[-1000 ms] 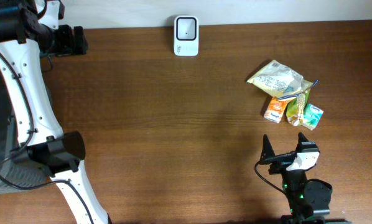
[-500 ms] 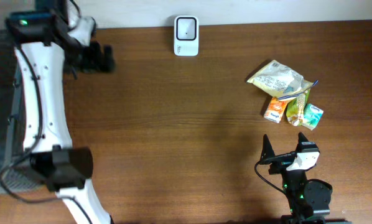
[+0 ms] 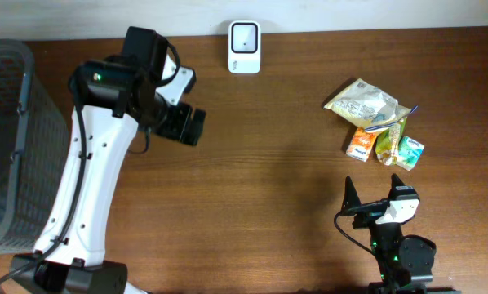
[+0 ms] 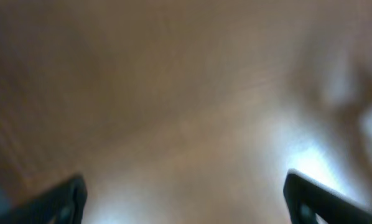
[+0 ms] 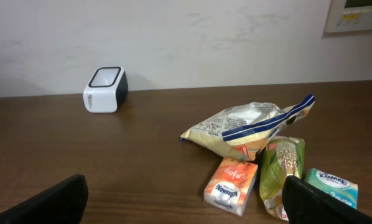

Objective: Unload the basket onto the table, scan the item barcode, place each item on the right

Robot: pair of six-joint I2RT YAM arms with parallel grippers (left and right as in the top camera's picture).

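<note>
A heap of items lies at the right: a cream snack bag (image 3: 365, 104) (image 5: 242, 129), an orange tissue pack (image 3: 360, 144) (image 5: 231, 185), a green packet (image 3: 388, 145) (image 5: 280, 171) and a teal tissue pack (image 3: 410, 152) (image 5: 331, 186). The white barcode scanner (image 3: 244, 46) (image 5: 105, 89) stands at the table's back edge. My right gripper (image 3: 374, 186) (image 5: 186, 208) hangs open just in front of the heap, with nothing between its fingers. Over the left-middle of the table my left gripper (image 3: 187, 126) (image 4: 186, 205) hangs open and empty; its wrist view is blurred, showing only wood.
A grey wire basket (image 3: 7, 139) stands at the table's left edge beside the left arm. The wall runs behind the scanner. Brown tabletop lies between the two arms.
The left arm has swung from the far back-left corner rightward and forward over the table, uncovering the basket. The right arm and the items have not moved.
</note>
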